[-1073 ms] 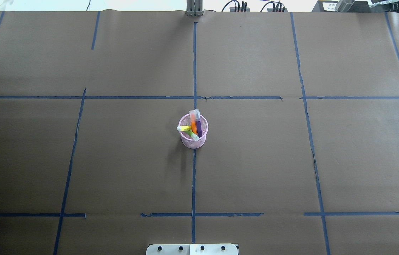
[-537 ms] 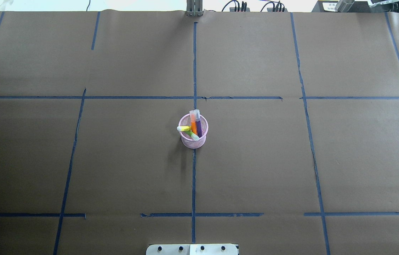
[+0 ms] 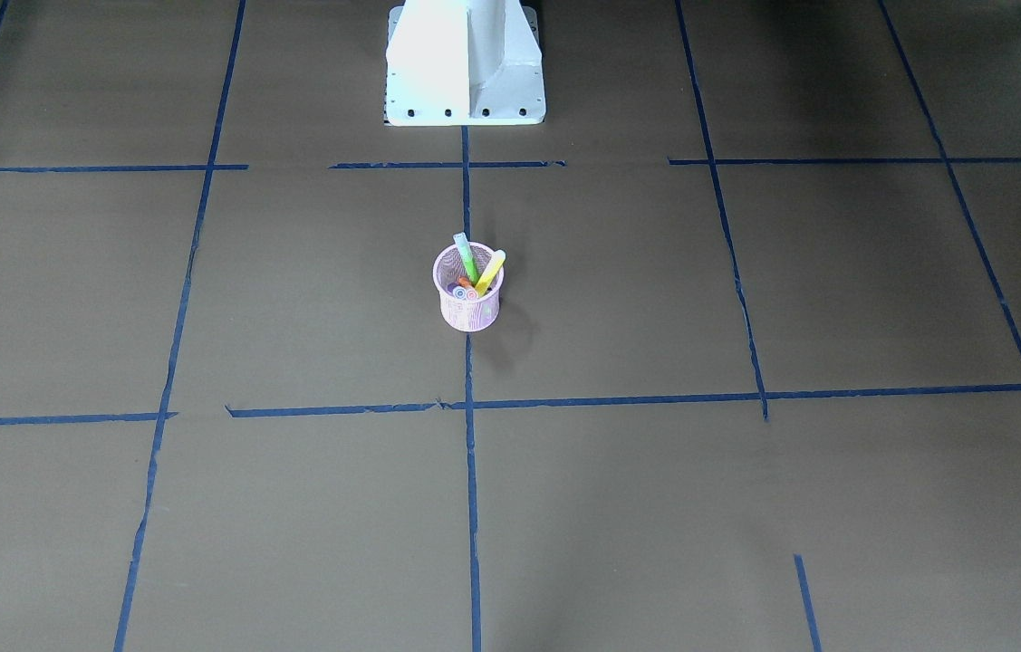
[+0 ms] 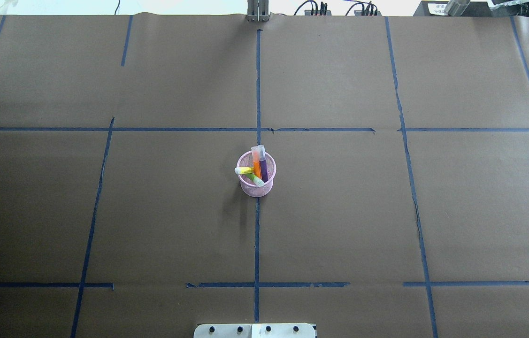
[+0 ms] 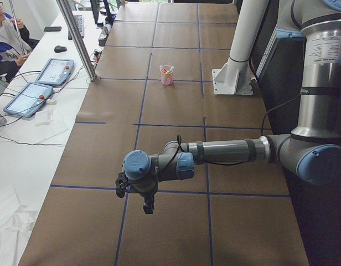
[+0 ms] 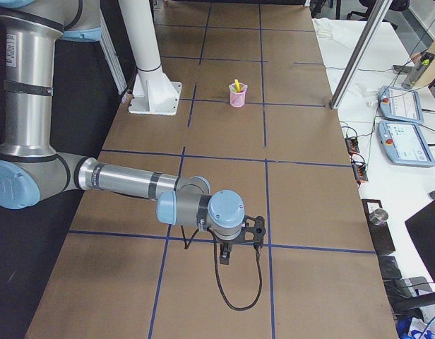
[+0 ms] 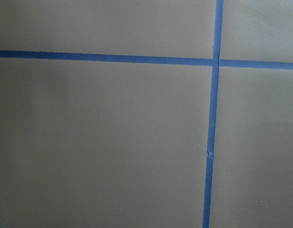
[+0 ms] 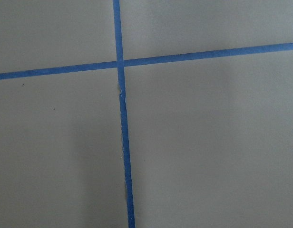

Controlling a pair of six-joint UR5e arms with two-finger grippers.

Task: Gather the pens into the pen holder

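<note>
The pink mesh pen holder (image 4: pixel 257 188) stands upright at the table's middle on the blue centre line, also seen from across the table (image 3: pixel 469 313). Inside it lean an orange pen (image 4: pixel 256 166), a purple pen (image 4: pixel 263 169), a yellow pen (image 4: pixel 244 170) and a green pen (image 4: pixel 257 180), caps sticking above the rim. The left gripper (image 5: pixel 149 206) hangs well above the table's left end, far from the holder; the right gripper (image 6: pixel 225 256) hangs over the right end. Only the side views show them, so I cannot tell their state. Both wrist views show only brown paper and blue tape.
The white robot base (image 3: pixel 465 63) stands at the table's near edge behind the holder. A metal post (image 5: pixel 76 39) rises at the far edge. Beyond it a side table carries tablets (image 5: pixel 54 71), with a seated person (image 5: pixel 4 41) beside it.
</note>
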